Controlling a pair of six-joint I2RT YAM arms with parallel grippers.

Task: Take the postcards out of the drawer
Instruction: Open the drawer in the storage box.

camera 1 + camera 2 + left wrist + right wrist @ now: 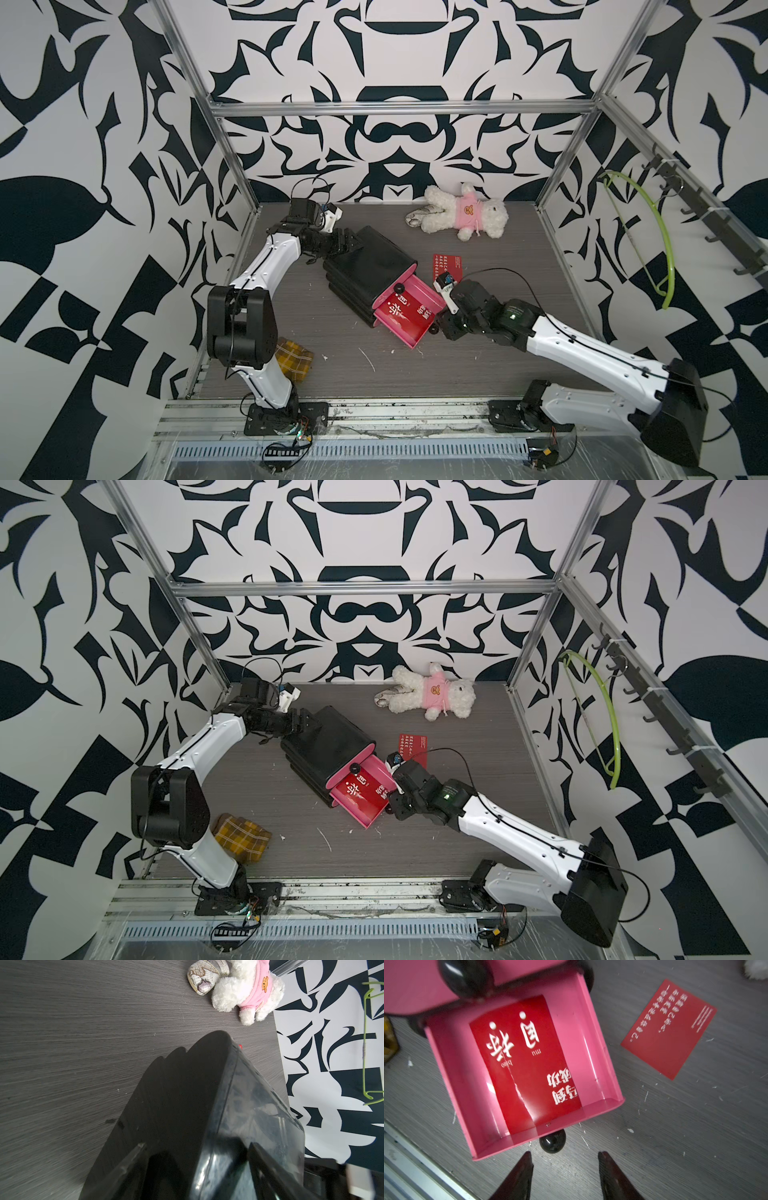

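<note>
writing: the card (525,1064) in the drawer (600,1064) is red with large white chinese characters. under two of them small latin letters read "mu" and "biao", seen upside down from the right wrist view. a thin white crease line runs partway along it. it lies on the drawer floor. a second card (668,1028), also red, lies flat on the table (519,232), right of the drawer and apart from it. it carries columns of small white chinese characters and thin white lines at one end, too small to read. the drawer is pink and pulled out toward the near right from a black cabinet (374,266) set diagonally at mid-table. another pink drawer front above it is closed. the open drawer's black knob (552,1140) sits just ahead of the right claw (564,1156), whose jaws stand apart and empty, tips near the knob but not touching it. the left claw (352,246) is at the cabinet's far left end. the left wrist view shows one finger on each face of the cabinet's edge, clamped on it. surface: dark grey wood-grain, scratched and flecked with white. on the far side a white plush bear (465,216) in a pink top with a small bear-face patch lies against a rounded map-printed object (204,978). near left, a yellow plaid cloth (295,357) lies beside the left arm's base. room: black-and-white abstract patterned walls, an aluminium frame, and a hook rail on the right wall with a green hanger (656,249).
</note>
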